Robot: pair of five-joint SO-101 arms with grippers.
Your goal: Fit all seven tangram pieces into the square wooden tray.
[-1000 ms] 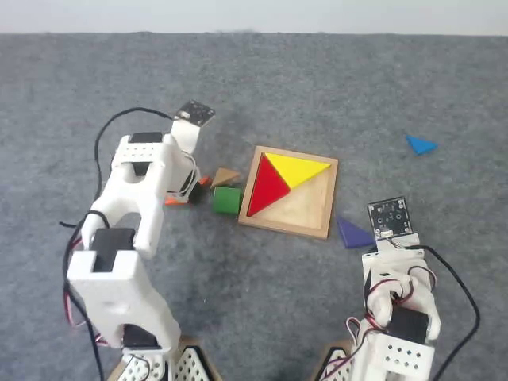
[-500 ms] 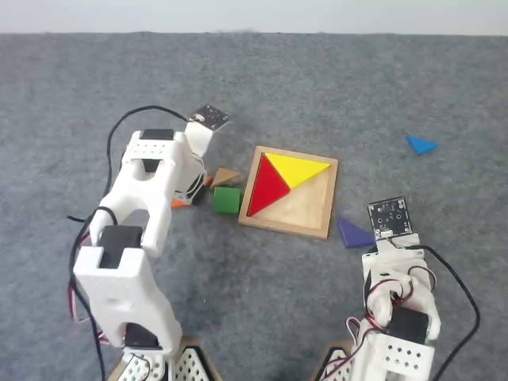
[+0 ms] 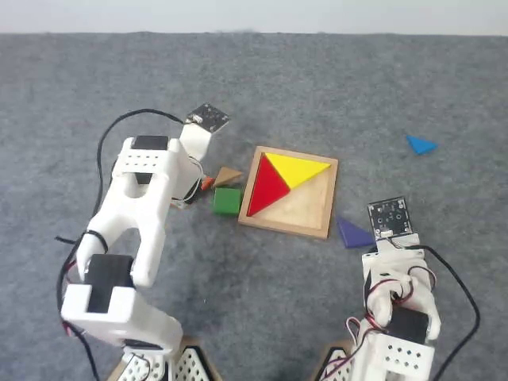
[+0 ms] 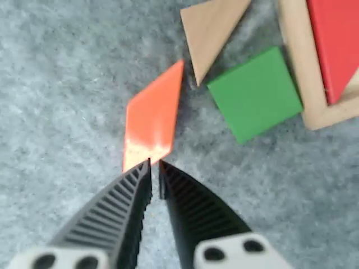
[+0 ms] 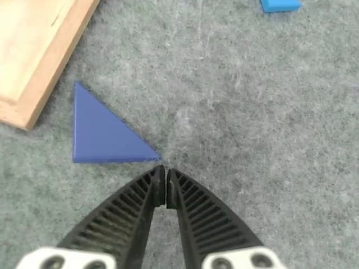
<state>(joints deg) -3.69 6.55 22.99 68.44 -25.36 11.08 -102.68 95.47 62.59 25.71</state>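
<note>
**Both hands closed at loose pieces**

Left hand point(image 4: 154, 163): fingers together, tips at the near corner of the orange parallelogram point(image 4: 152, 119). Beyond that lie the tan triangle point(image 4: 213, 28) and green square point(image 4: 255, 92), then the wooden tray point(image 4: 300, 50). Right hand point(image 5: 166, 170): fingers together, tips beside one corner of the dark blue triangle point(image 5: 98, 131) on the table point(image 5: 252, 112).

Orange parallelogram point(image 4: 152, 115), tan triangle point(image 4: 216, 25) and green square point(image 4: 255, 93) crowd one tray point(image 3: 305, 202) edge. Open carpet point(image 3: 357, 103) surrounds dark blue triangle point(image 5: 101, 131) and light blue triangle point(image 3: 420, 144).
</note>
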